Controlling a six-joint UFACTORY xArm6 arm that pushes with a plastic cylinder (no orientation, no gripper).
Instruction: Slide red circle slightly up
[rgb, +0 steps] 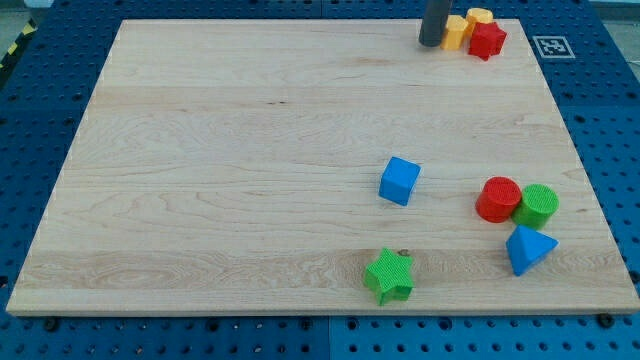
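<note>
The red circle (498, 199) lies near the board's right edge, touching a green circle (537, 205) on its right. A blue triangle (527, 248) lies just below the two. My tip (431, 42) is at the view's top, far above the red circle, right beside a yellow block (454, 33) on its right.
A second yellow block (479, 17) and a red star (488, 40) cluster at the top right by the first yellow block. A blue cube (399, 181) sits left of the red circle. A green star (389, 276) lies near the bottom edge. The wooden board (250, 150) ends just right of the green circle.
</note>
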